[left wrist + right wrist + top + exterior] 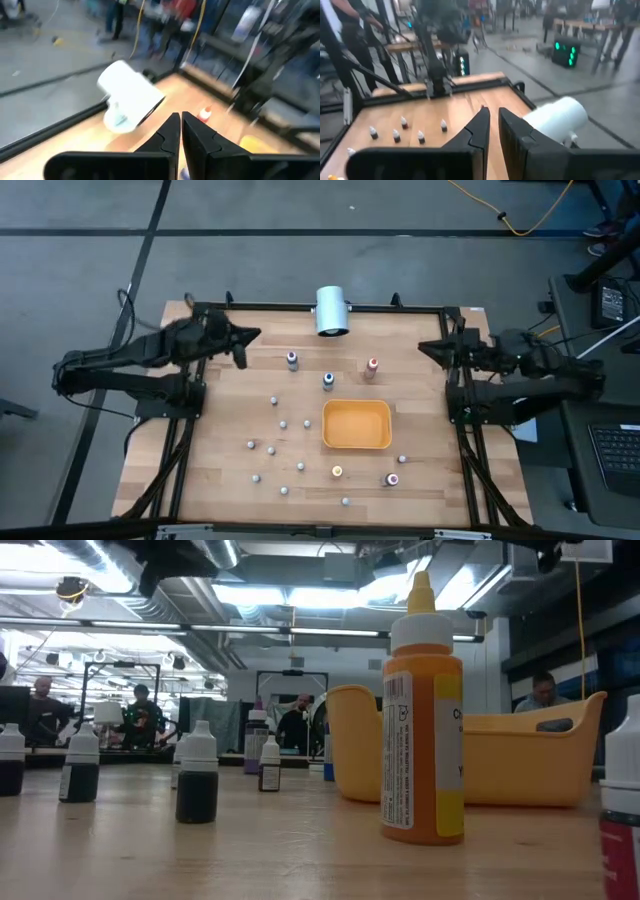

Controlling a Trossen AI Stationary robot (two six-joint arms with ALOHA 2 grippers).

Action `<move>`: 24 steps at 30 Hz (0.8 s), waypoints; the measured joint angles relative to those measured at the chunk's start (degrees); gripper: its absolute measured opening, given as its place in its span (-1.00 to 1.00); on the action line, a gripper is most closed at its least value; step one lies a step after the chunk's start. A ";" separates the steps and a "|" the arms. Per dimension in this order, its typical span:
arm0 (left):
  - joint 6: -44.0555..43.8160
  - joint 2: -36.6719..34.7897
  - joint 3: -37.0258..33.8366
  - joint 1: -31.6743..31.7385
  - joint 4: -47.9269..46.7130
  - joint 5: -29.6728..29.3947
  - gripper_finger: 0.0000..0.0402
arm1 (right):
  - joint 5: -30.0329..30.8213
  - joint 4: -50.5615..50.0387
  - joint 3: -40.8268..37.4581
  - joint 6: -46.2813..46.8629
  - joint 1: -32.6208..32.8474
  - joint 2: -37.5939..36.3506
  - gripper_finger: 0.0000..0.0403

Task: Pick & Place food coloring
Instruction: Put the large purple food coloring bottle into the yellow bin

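Observation:
Several food coloring bottles stand upright on their bases, scattered over the wooden table: one with a blue body, one with a red body, and many seen as pale caps, such as. In the low view an orange bottle stands near. My left gripper hangs shut above the table's far left, clear of every bottle; its fingers meet. My right gripper hangs above the far right, its fingers nearly together with nothing between them.
An orange-yellow tray sits right of the table's middle, and nothing lies in it. A big white cylinder lies at the middle of the far edge. A black frame rims the table. People show in the room behind.

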 joint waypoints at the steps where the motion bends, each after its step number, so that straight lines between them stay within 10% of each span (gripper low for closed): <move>1: 0.88 2.28 3.32 1.45 -3.69 1.11 -0.89 | 0.02 -1.22 1.47 0.58 -0.37 1.51 -0.78; 12: 16.97 25.88 28.73 14.23 -22.86 17.96 -0.29 | -0.56 -4.25 5.08 3.75 -3.00 10.35 -0.78; 24: 25.47 40.21 30.78 16.22 -31.64 19.82 0.31 | -1.99 -4.17 5.10 3.57 -3.00 11.04 -0.78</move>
